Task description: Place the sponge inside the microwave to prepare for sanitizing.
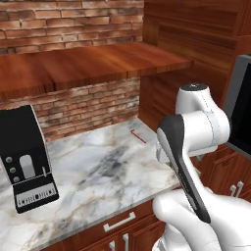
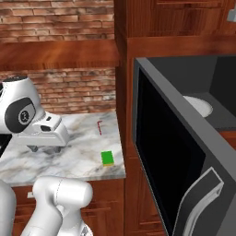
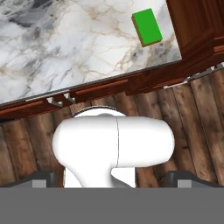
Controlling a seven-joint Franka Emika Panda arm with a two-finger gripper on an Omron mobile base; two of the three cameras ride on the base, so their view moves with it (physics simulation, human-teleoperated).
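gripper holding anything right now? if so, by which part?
Nothing is held. The gripper is open with its fingertips wide apart and nothing between them. The sponge lies flat on the counter near its right end, apart from the hand.

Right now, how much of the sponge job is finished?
Done: the microwave door stands open, turntable visible. In hand: nothing; the gripper is open and empty, above the robot's own base, in front of the counter. Left: the sponge lies on the counter near its edge; it must be grasped and placed inside.
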